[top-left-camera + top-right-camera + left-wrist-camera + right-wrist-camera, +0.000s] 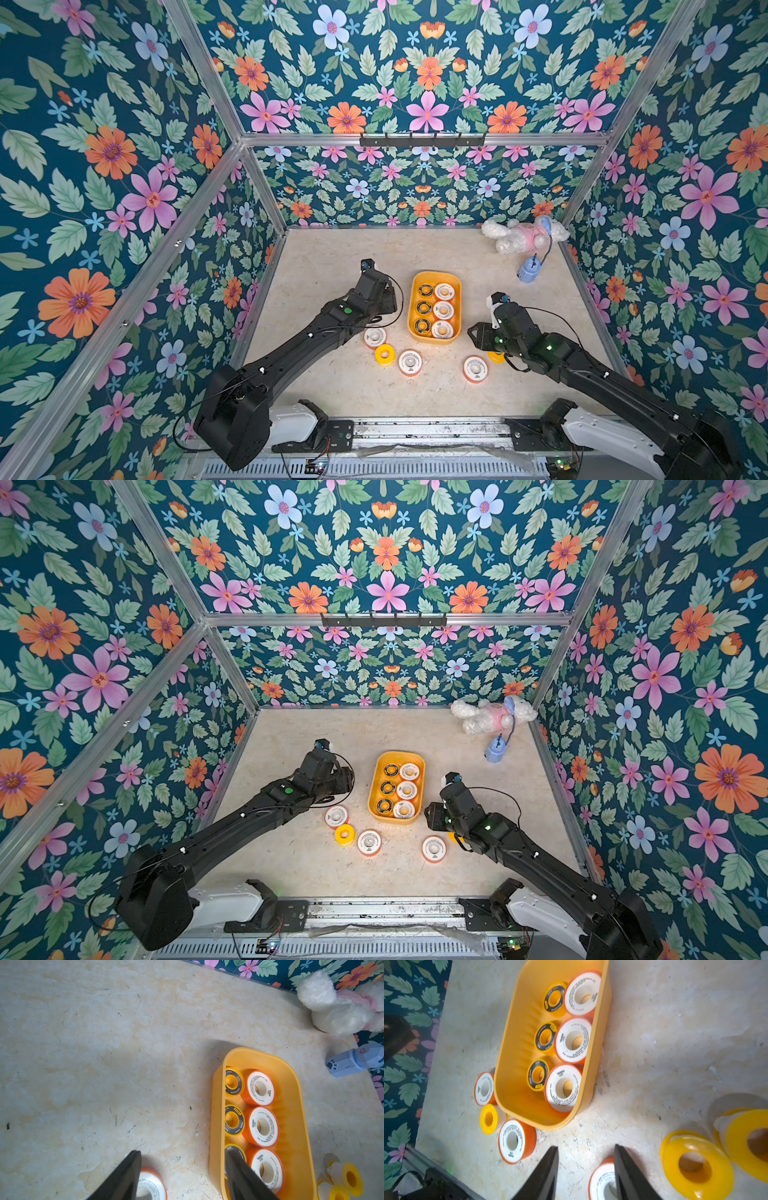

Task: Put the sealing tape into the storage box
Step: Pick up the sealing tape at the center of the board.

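Observation:
The yellow storage box (435, 274) stands mid-table and holds three black-faced tape spools (423, 308) beside three white, orange-rimmed ones (443, 310). Loose on the table near its front end lie white spools (375, 337) (410, 362) (475, 368) and a yellow spool (385, 355). Two more yellow spools (695, 1165) (753, 1142) lie under my right arm. My left gripper (182, 1153) hangs open and empty at the box's left wall (217, 1118). My right gripper (586, 1147) is open over bare table, one finger in front of a white spool (601, 1182).
A white plush toy (524, 235) and a small blue object on a cord (528, 271) lie at the back right corner. Floral walls close in the table on three sides. A metal rail (428, 430) runs along the front.

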Controlling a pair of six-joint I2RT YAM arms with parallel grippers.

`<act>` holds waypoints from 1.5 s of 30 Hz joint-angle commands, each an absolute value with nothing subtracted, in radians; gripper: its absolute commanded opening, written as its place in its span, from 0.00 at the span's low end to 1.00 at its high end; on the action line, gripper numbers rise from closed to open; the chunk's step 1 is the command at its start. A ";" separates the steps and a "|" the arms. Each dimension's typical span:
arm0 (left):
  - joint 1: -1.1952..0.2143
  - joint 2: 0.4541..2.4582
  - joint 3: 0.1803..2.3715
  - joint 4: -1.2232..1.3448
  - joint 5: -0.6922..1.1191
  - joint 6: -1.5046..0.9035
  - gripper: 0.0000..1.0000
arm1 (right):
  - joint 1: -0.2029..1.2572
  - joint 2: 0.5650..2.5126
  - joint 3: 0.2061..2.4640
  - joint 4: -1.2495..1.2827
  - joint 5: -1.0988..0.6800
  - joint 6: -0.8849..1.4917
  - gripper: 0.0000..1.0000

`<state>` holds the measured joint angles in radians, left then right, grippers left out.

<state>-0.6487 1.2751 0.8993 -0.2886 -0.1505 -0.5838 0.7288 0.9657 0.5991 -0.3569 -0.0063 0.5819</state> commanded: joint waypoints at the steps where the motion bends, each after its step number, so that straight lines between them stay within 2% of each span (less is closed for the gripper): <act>1: -0.640 1.254 0.886 -0.266 -0.150 -0.626 0.70 | 0.775 0.942 0.574 -0.390 0.001 0.628 0.49; 14: -0.632 1.232 0.873 -0.267 -0.140 -0.635 0.70 | 0.947 1.024 0.528 -0.408 0.032 0.680 0.53; 31: -0.631 1.243 0.870 -0.262 -0.125 -0.635 0.71 | 0.998 1.166 0.560 -0.450 0.098 0.678 0.53; 45: -0.630 1.250 0.866 -0.268 -0.134 -0.630 0.71 | 1.050 1.344 0.648 -0.517 0.168 0.666 0.46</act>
<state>-0.6308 1.2522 0.8661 -0.2844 -0.1284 -0.6285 1.0393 1.3155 0.6312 -0.4789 0.1310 0.6773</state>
